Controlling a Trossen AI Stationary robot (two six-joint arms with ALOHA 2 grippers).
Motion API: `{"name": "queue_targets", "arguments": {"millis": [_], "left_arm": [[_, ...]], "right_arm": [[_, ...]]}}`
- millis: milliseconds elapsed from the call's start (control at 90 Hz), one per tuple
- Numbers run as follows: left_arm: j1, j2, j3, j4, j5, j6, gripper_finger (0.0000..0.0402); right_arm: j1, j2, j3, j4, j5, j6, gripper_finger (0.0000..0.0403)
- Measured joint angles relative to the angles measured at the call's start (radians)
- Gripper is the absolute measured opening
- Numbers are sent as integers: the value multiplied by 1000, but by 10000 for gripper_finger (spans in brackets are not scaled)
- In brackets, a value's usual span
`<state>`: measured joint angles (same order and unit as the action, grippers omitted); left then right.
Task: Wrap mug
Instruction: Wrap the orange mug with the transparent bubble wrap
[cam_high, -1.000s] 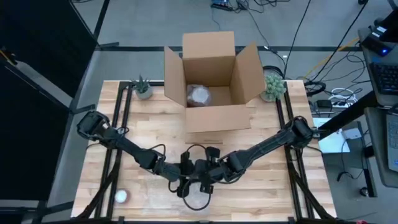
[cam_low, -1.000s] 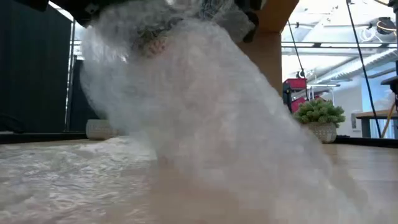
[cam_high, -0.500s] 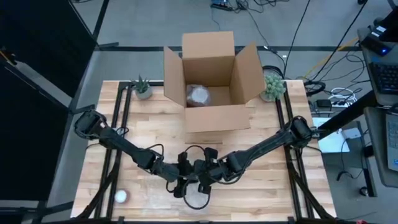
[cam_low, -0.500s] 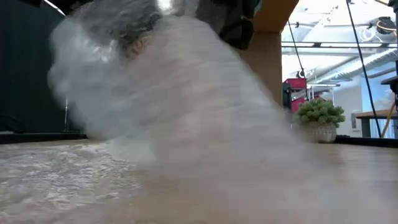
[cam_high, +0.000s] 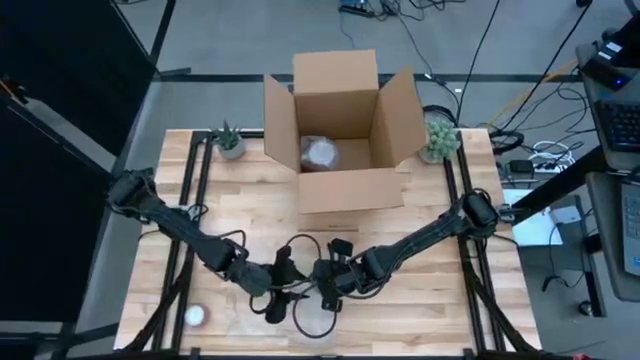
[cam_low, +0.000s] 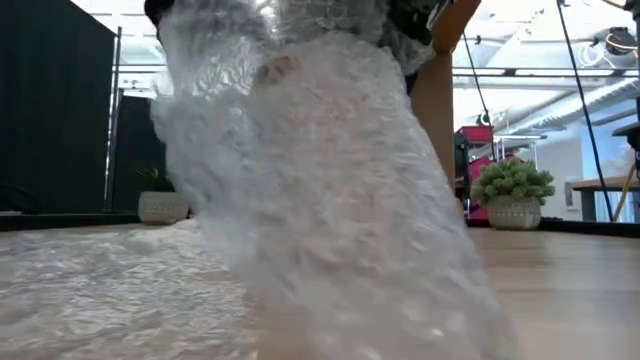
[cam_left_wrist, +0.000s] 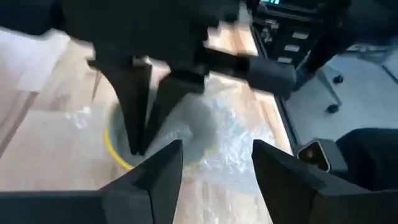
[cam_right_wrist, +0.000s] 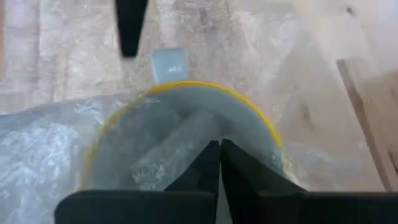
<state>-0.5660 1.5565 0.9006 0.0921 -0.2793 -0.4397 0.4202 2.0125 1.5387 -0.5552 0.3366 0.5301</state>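
Observation:
The mug (cam_right_wrist: 186, 87) is grey with a yellow rim and stands on the table near its front edge, with its mouth up and clear bubble wrap (cam_low: 320, 200) around it. In the right wrist view my right gripper (cam_right_wrist: 219, 149) is shut on the wrap over the mug's mouth. It also shows in the left wrist view (cam_left_wrist: 140, 134), with its fingers pointing down. My left gripper (cam_left_wrist: 217, 168) stands open just to the left of the mug (cam_left_wrist: 115, 152), with nothing between its fingers. More wrap (cam_low: 90, 300) lies flat on the table. My right gripper pinches a fold of the bubble wrap (cam_right_wrist: 186, 134) between its two fingers. It comes from above, pointing down into the mug's mouth. The wrap runs over the yellow rim and down inside the mug, which stands on the table.
An open cardboard box (cam_high: 340, 130) stands at the table's far middle with a wrapped bundle (cam_high: 320, 153) inside. Two small potted plants (cam_high: 230, 142) (cam_high: 438, 138) flank it. A small white round thing (cam_high: 195, 316) lies at the near left corner.
My left gripper has drawn back from the mug toward the table's left and near edge. The wrapped bundle, which leaned toward the left, now stands more upright.

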Motion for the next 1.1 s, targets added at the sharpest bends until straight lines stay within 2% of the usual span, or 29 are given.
{"name": "queue_targets", "arguments": {"millis": [356, 500, 756, 944, 1100], "left_arm": [[-79, 54, 1, -28, 16, -18, 180], [-108, 47, 1, -250, -2, -156, 180], [-137, -46, 1, -649, -2, -356, 180], [-152, -66, 1, -834, 101, -459, 180], [-187, -66, -24, -889, 119, -543, 180]], "right_arm": [[0, -2, 1, 2, 5, -2, 0], [0, -3, 1, 2, 5, -4, 0], [0, -4, 2, 3, 3, -14, 0], [0, -4, 3, 2, 2, -14, 0], [0, -4, 3, 2, 2, -16, 0]]}}
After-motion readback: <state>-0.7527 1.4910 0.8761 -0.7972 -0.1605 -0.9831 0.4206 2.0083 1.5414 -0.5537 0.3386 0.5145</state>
